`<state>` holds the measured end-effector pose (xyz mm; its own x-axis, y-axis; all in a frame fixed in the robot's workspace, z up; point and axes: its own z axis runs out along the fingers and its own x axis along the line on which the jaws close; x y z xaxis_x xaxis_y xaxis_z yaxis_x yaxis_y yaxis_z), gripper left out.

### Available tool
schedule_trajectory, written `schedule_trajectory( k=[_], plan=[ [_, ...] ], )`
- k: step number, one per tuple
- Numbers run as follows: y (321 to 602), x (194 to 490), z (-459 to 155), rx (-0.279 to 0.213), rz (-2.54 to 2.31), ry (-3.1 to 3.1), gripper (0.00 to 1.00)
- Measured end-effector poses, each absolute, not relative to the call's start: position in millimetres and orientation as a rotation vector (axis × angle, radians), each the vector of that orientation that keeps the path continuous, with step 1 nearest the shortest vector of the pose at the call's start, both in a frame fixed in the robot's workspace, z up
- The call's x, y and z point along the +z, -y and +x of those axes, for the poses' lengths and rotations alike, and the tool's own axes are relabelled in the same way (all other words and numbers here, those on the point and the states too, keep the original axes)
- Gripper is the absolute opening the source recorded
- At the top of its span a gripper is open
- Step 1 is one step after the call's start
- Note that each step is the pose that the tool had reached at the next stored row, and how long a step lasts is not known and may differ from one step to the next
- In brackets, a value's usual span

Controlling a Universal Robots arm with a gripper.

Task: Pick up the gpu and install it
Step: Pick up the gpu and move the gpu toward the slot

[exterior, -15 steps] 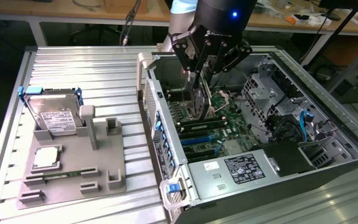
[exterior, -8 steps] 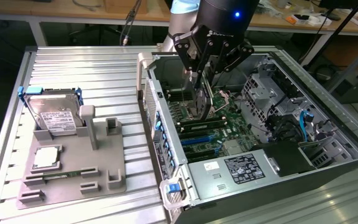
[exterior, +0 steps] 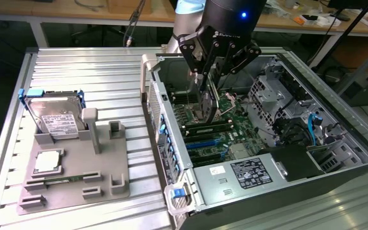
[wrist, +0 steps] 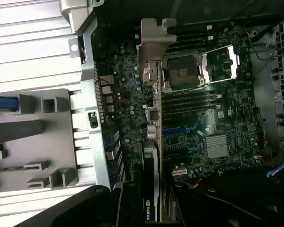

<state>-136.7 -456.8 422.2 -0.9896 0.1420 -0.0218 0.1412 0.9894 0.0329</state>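
Observation:
The gpu (exterior: 208, 103) hangs edge-down inside the open computer case (exterior: 152, 96), just above the green motherboard (exterior: 238, 120). My gripper (exterior: 211, 81) is shut on the card's upper edge. The wrist view looks along the gpu (wrist: 156, 118), seen edge-on. Its silver end bracket (wrist: 154, 38) is at the far end, toward the case's far side wall. My gripper (wrist: 154, 194) clamps the black cooler side. The card's lower edge is over the blue expansion slots (wrist: 180, 130). Whether it touches a slot I cannot tell.
A grey fixture tray (exterior: 107, 167) lies at the exterior view's left. It carries a hard drive (exterior: 56, 117), a processor (exterior: 48, 162) and a RAM stick (exterior: 63, 179). The case also holds the power supply (exterior: 241, 175), drive cages (exterior: 270, 93) and the bare CPU socket (wrist: 182, 73).

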Motion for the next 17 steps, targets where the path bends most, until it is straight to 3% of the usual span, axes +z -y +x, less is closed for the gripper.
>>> schedule_trajectory(
  k=[17],
  plan=[
    [457, 422, -124, 0.049, 0.221, -3.109, 0.27]
  ],
)
